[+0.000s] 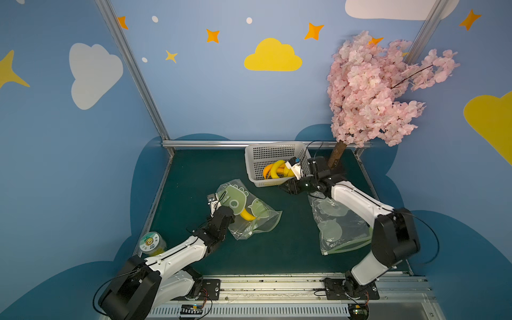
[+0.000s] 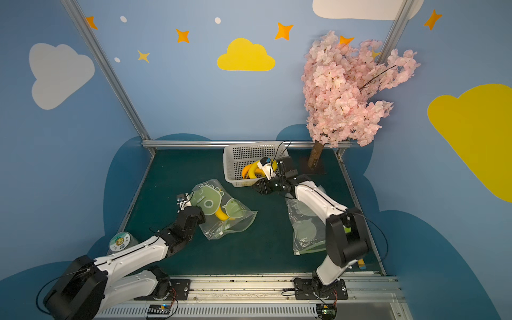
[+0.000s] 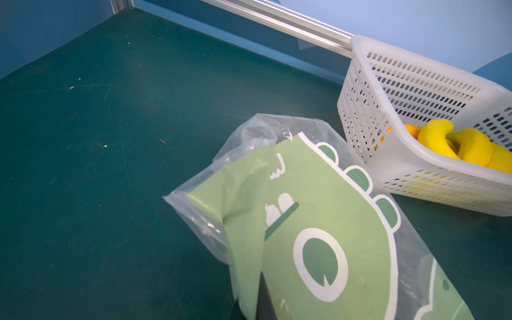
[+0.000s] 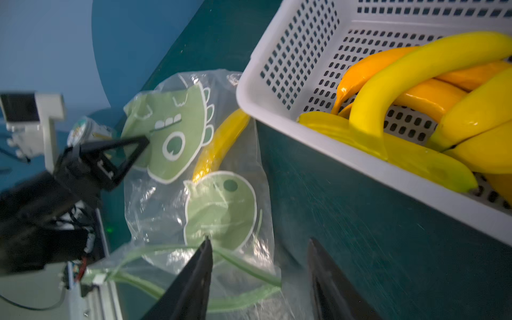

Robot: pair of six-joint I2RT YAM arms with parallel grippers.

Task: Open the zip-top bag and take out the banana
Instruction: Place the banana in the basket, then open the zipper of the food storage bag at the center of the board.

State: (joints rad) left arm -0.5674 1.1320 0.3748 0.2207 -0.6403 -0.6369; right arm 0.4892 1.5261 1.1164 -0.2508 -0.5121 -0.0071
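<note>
A clear zip-top bag [image 1: 250, 210] [image 2: 224, 213] with green dinosaur prints lies mid-table. A yellow banana [image 1: 247, 214] [image 4: 219, 144] is inside it. My left gripper [image 1: 221, 207] is shut on the bag's far left corner and lifts it; in the left wrist view the bag [image 3: 304, 221] hides most of the fingers. The bag's green zip strip [image 4: 243, 277] gapes in a loop. My right gripper [image 1: 288, 189] [image 4: 260, 249] is open with nothing between its fingers. It hovers between the bag and the basket, pointing at the bag's mouth.
A white basket [image 1: 259, 155] [image 4: 277, 110] at the back holds several bananas. A second clear bag [image 1: 340, 227] lies under my right arm. A pink blossom tree [image 1: 368, 91] stands at the back right. A green-lidded jar [image 1: 151, 243] sits at the table's left edge.
</note>
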